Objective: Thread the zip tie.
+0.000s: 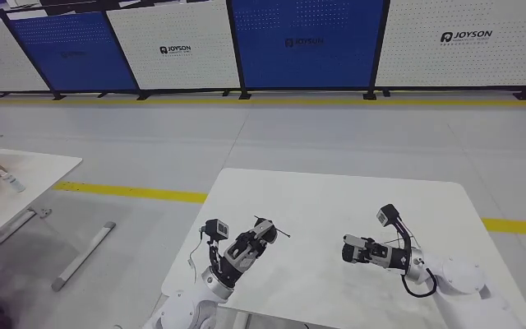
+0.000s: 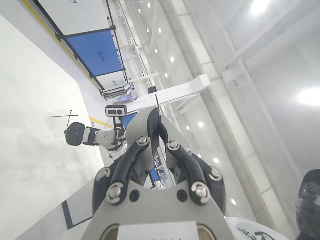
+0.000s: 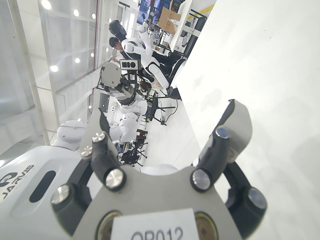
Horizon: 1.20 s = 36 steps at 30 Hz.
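Observation:
A thin black zip tie (image 1: 282, 234) sticks out of my left gripper (image 1: 263, 234), which is held above the near left part of the white table (image 1: 329, 197). In the left wrist view the fingers (image 2: 153, 123) are pressed together on the tie, and its tip (image 2: 156, 102) pokes out past them. My right gripper (image 1: 351, 247) hovers over the near right part of the table and points toward the left one. Its fingers (image 3: 232, 112) stand wide apart around nothing, with my left gripper (image 3: 111, 74) farther off. Two thin dark crossed lines (image 2: 63, 116) lie on the table by my right gripper (image 2: 75, 133); I cannot tell what they are.
A second white table (image 1: 33, 169) stands at the far left. A yellow floor line (image 1: 131, 192) runs behind the table, and blue and white panels (image 1: 304, 41) close off the back.

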Available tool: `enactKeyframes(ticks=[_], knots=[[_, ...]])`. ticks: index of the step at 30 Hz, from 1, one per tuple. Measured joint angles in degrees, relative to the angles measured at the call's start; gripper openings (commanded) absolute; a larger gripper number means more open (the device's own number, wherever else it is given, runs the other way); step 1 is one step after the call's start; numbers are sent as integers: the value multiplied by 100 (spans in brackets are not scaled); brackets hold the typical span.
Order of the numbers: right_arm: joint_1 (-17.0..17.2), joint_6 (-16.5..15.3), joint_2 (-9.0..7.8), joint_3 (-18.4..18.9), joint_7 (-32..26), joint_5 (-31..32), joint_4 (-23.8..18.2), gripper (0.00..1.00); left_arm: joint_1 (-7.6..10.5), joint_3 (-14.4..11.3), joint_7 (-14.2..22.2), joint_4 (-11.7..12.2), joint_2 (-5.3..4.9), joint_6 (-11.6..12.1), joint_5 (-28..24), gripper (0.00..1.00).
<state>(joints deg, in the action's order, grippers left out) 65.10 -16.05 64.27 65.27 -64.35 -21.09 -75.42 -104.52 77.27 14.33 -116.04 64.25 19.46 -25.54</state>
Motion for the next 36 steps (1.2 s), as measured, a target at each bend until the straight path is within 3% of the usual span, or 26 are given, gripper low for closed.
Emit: enactKeyframes(ticks=[4, 7, 15, 18, 22, 28, 31, 36], knots=[[0, 0, 0, 0, 0, 0, 0, 100, 127, -74, -94, -59, 50, 1, -396, 0], [0, 0, 0, 0, 0, 0, 0, 100, 146, 67, 44, -112, 94, 2, -800, 0], [0, 0, 0, 0, 0, 0, 0, 100, 147, 97, 61, -93, 100, -24, -801, 0], [0, 0, 0, 0, 0, 0, 0, 100, 244, 54, -38, 44, 105, -249, -535, 0], [0, 0, 0, 0, 0, 0, 0, 100, 466, -83, -369, 338, 116, -799, 143, 0], [0, 0, 0, 0, 0, 0, 0, 100, 770, -376, -536, 792, 136, -1293, 951, 0], [0, 0, 0, 0, 0, 0, 0, 100, 807, -556, -540, 914, 143, -1363, 1366, 0], [0, 0, 0, 0, 0, 0, 0, 100, 816, -587, -534, 925, 146, -1365, 1421, 0]])
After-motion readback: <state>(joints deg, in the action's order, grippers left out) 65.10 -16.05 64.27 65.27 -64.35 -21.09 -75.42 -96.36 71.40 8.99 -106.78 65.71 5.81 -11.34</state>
